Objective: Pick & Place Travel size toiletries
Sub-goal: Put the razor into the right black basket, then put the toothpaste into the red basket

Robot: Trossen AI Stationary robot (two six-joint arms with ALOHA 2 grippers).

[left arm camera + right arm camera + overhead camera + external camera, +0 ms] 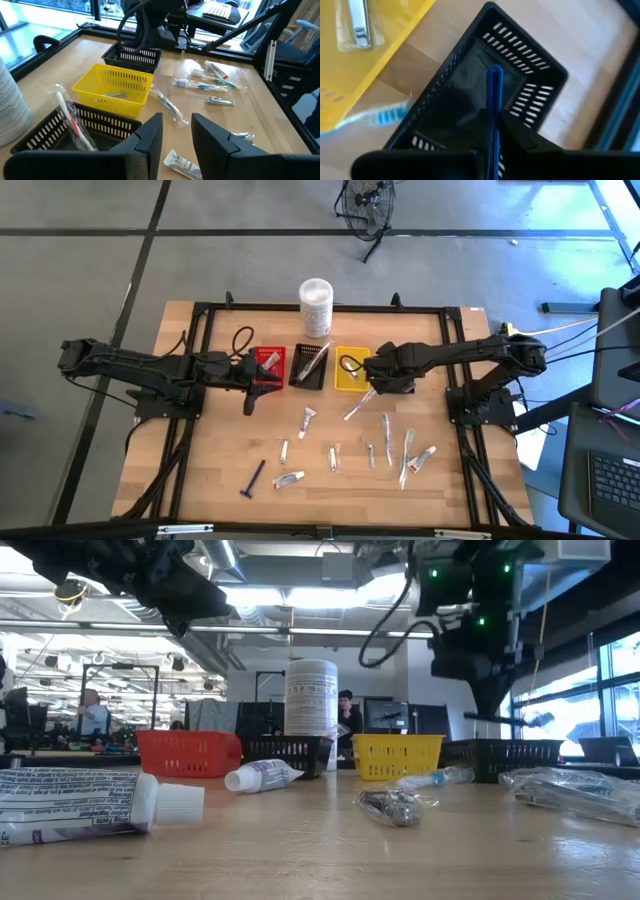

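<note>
Clenched on a blue razor (494, 95), the right end effector (492, 131) hangs over a black basket (530, 75); placing is in hand, calling for release. Left end effector (176, 131), released, waits above the red basket (268, 366).

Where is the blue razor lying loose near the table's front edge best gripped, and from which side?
Take the blue razor mid-handle from straight above, fingers closing across the shaft. It lies flat and diagonal, its wider head nearer the front edge, and a white tube lies just beside it.
</note>
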